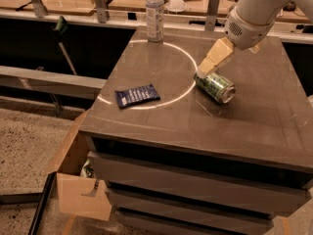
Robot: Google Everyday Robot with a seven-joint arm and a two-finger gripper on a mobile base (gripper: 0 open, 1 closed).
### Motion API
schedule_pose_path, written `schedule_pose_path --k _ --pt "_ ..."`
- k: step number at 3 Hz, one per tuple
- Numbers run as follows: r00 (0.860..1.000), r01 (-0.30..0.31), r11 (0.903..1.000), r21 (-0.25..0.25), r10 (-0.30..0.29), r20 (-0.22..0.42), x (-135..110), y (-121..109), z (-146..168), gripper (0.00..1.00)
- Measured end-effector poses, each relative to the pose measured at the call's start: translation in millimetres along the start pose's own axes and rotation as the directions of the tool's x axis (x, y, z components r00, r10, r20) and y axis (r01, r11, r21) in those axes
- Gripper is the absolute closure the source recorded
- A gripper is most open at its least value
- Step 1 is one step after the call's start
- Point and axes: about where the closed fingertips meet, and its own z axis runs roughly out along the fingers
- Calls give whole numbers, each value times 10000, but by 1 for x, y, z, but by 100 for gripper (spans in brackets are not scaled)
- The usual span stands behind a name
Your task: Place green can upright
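Observation:
The green can (215, 86) lies on its side on the dark table top (161, 116), right of the middle, its silver end facing the front right. My gripper (207, 68) hangs from the white arm (249, 13) and comes down from the upper right. Its tan tip is right at the can's far left end; I cannot tell whether it touches the can.
A clear plastic bottle (155, 14) stands upright at the table's far edge. A dark blue snack packet (137, 95) lies flat at the left. A pale ring (166, 77) is marked on the top. An open cardboard box (73, 175) sits on the floor at the lower left.

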Motion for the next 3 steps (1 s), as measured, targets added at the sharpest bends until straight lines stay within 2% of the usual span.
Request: schedule_pose_path --k 1,3 --pt "9995 -62 10000 -12 62 -311 -12 9 20 0" --pt "9959 -43 9999 -168 28 -899 -16 17 54 0"
